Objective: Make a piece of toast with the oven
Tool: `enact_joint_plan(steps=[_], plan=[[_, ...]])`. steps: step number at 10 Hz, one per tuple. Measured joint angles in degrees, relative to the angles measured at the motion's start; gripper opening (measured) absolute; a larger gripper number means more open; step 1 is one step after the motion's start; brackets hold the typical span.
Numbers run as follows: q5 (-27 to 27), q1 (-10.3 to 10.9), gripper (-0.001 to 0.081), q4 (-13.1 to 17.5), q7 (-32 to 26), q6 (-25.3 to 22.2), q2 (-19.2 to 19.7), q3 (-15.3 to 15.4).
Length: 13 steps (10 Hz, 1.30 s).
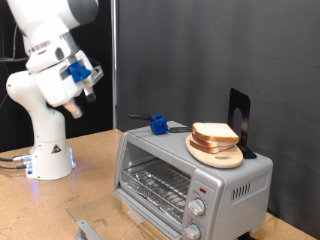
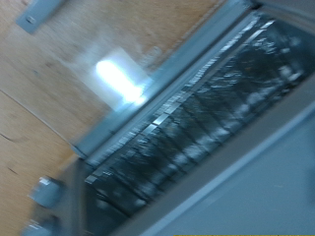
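Atop boxy metal oven [image 1: 190, 170]: bread (stacked) [image 1: 215, 134]

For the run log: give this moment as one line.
tool: raised, away from oven, holds nothing seen | oven: door open, rack bare | bread: on board atop oven

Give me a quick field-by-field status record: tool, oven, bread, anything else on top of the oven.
tool: raised in the air at the exterior view's upper left, well away from the oven; nothing seen between its fingers
oven: silver toaster oven, door down and open, wire rack bare
bread: pile of slices on a round wooden board on the oven's top
other items: small blue object and a black stand also on top
wrist view: blurred; shows the oven's rack and wooden table
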Motion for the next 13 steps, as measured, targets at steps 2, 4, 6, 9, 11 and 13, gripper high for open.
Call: enact_joint_plan(steps=[2, 4, 6, 9, 11, 13], plan=[[1.5, 2.4, 0.0682, 2.4, -6.8, -4.0, -1.1, 0.1], [3.7, 3.8, 0.0682, 2.7, -8.9, -4.1, -3.8, 0.4], [3.8, 3.8, 0.0682, 2.5, -8.2, -4.0, -6.0, 1.2], [4.9, 4.4, 0.0682, 2.5, -9.0, -4.1, -6.0, 1.6], [6.5, 5.6, 0.0682, 2.3, -8.3, -3.0, -7.5, 3.9], [6.9, 6.0, 0.0682, 1.0, -4.8, -1.0, -10.3, 7.4]])
